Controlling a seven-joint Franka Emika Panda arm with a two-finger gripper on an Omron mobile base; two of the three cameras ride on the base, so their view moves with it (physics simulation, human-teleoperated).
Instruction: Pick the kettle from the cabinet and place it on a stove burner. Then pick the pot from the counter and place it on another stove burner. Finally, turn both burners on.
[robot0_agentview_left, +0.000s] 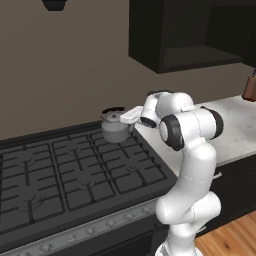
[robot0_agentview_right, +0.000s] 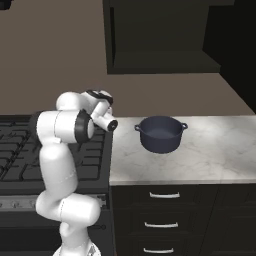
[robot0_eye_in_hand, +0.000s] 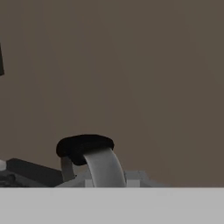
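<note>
I see the range (robot0_agentview_left: 75, 170) nearest, grates bare up front. Kettle (robot0_agentview_left: 115, 127) sits on the back-right stove burner (robot0_agentview_left: 120, 139), next to the counter (robot0_agentview_right: 210, 150) edge. Gripper (robot0_agentview_left: 123, 116) is clamped tight on the kettle's black handle (robot0_eye_in_hand: 84, 145) from the counter side. Pot (robot0_agentview_right: 160, 133) sits upright on the counter, well apart from the kettle. Cabinet (robot0_agentview_left: 195, 35) shelf recess above on the wall.

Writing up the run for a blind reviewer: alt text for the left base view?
A small grey kettle sits on the back right burner of a wide black stove, with the white robot arm's claw shut on its black arched handle. Above hangs an open black cabinet; a white marble counter runs to the right of the stove.
</note>
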